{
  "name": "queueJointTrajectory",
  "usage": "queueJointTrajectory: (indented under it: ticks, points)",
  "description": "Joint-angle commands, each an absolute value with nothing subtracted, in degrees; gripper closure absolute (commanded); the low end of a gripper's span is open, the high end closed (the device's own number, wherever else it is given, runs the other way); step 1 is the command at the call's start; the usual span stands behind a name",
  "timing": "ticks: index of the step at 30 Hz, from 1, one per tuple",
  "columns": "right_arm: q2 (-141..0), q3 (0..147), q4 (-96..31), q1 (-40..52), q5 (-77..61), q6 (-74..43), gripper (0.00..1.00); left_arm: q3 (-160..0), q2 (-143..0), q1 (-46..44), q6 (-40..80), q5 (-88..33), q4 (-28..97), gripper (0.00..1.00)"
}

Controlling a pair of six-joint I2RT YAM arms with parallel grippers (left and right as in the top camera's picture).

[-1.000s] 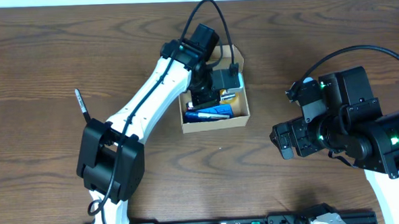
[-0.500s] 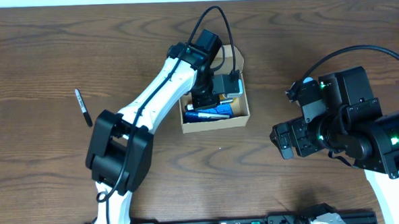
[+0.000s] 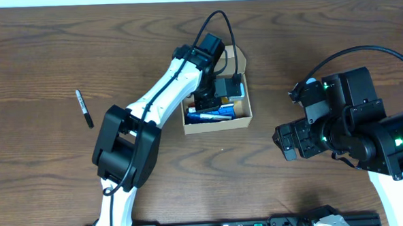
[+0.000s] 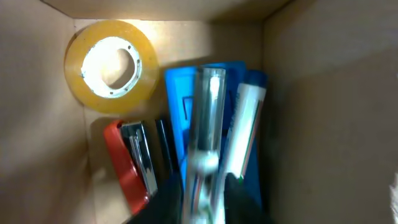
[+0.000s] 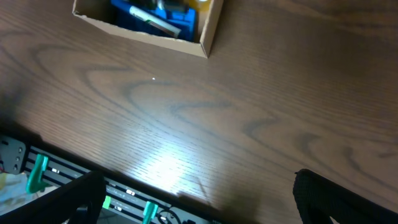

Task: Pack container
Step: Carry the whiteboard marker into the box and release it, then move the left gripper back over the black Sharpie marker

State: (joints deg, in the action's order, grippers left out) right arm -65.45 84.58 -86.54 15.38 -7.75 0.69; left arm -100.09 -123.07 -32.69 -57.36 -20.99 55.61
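The container (image 3: pixel 216 125) is a small tan cardboard box with its flap lid open at the back, standing at mid-table. My left gripper (image 3: pixel 212 97) reaches down into it and is opening around a pale, blurred marker (image 4: pixel 205 124) standing upright between the fingers (image 4: pixel 202 202). Inside the box (image 4: pixel 311 124) lie a yellow tape roll (image 4: pixel 112 65), a red stapler (image 4: pixel 124 168), a blue item (image 4: pixel 177 112) and a white marker (image 4: pixel 245 130). My right gripper (image 3: pixel 288 143) is open and empty over bare table to the box's right (image 5: pixel 199 186).
A black marker (image 3: pixel 84 108) lies on the table far to the left. The right wrist view shows the box's near corner (image 5: pixel 208 34) and the table's front rail (image 5: pixel 43 174). The left arm (image 3: pixel 160 94) stretches across the table's left middle.
The left arm's lower links have swung a little to the right. Its gripper has stayed inside the box. The right arm has not moved.
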Motion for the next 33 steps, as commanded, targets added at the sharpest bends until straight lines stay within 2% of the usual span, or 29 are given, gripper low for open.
queueJointTrajectory:
  ticks: [1, 5, 12, 16, 21, 27, 33]
  points:
    - [-65.2, 84.6, -86.6, 15.0, -7.9, 0.9, 0.01, -100.0, -123.9, -33.1, -56.3, -21.3, 55.4, 0.68]
    - [-65.2, 84.6, -86.6, 15.0, -7.9, 0.9, 0.01, -100.1, -123.7, -33.1, -55.6, -23.0, 55.3, 0.66]
    - [-65.2, 84.6, -86.6, 15.0, -7.9, 0.9, 0.01, -103.5, -120.9, -33.0, -51.3, -22.2, 55.2, 0.73]
    - [-65.1, 84.6, -86.6, 15.0, -7.9, 0.9, 0.01, -106.8, -116.8, -32.6, -45.6, -18.3, 55.2, 0.76]
    - [-65.2, 84.6, -86.6, 15.0, -7.9, 0.9, 0.01, -108.7, -110.0, -31.1, -35.9, -11.4, 55.3, 0.76]
    - [-65.2, 84.6, -86.6, 15.0, -7.9, 0.9, 0.01, -108.6, -102.7, -25.4, -22.5, -2.8, 58.9, 0.76]
    - [-65.2, 84.6, -86.6, 15.0, -7.9, 0.9, 0.01, -108.4, -101.1, -14.4, -13.3, -1.7, 66.2, 0.79]
